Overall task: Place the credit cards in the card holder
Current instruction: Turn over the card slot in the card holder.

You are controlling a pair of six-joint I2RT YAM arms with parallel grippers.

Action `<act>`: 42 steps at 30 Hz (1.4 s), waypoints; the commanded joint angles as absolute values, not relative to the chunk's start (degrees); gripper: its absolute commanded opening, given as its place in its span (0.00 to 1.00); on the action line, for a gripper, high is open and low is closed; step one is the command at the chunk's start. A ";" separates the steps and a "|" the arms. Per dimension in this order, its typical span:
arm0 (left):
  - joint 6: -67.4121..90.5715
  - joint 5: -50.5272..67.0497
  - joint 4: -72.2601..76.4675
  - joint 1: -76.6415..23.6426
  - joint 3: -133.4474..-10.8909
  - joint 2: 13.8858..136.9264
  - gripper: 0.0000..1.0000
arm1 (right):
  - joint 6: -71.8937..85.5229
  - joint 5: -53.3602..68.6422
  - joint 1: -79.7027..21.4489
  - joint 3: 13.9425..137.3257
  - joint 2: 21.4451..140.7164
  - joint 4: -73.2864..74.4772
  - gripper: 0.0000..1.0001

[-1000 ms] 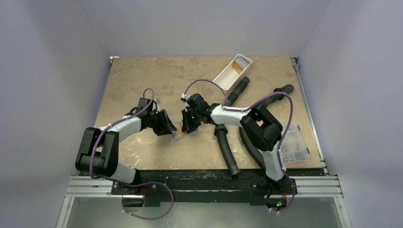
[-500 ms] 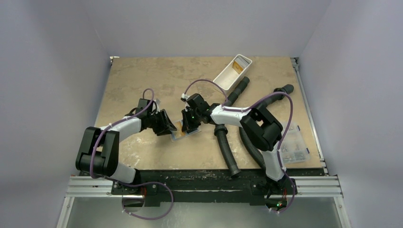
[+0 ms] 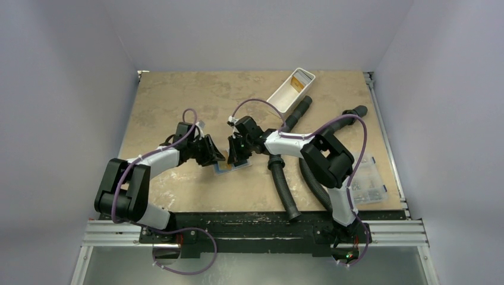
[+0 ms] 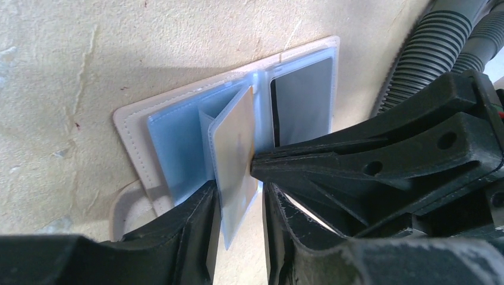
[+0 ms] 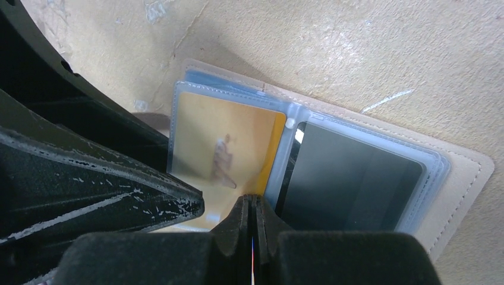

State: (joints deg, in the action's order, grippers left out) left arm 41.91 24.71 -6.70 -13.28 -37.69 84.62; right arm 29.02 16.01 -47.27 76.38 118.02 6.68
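The tan-beige card holder [image 3: 229, 167] lies open on the table between both grippers. In the left wrist view its left pocket holds the light blue card [image 4: 172, 139] and its right pocket the black card [image 4: 303, 101]. The orange-tan card [image 4: 236, 155] sits in a clear middle leaf that stands tilted up. My left gripper [image 4: 239, 237] is narrowly open with that leaf's lower edge between its fingers. My right gripper [image 5: 252, 202] is shut, its tip pressed against the orange-tan card [image 5: 226, 148] near the spine, beside the black card [image 5: 350, 184].
A white rectangular tray [image 3: 290, 89] stands at the back. Black corrugated hoses [image 3: 283, 185] lie right of the holder, close to the right arm. A clear compartment box [image 3: 369, 181] sits at the right edge.
My left gripper has moved right, up to the holder, and its fingers have narrowed around the raised leaf. The right gripper has barely moved.
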 commanded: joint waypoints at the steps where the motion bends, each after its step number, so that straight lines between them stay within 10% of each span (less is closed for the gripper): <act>1: 43.34 27.14 -3.35 -14.30 -39.05 82.69 0.33 | 29.39 16.26 -47.37 74.86 117.76 6.19 0.03; 36: 40.30 24.53 -5.23 -19.45 -45.15 84.67 0.56 | 28.36 19.10 -35.42 63.80 101.39 6.69 0.29; 42: 34.69 20.95 -11.48 -19.07 -46.61 77.64 0.66 | 20.34 5.97 -34.60 70.74 98.73 15.90 0.52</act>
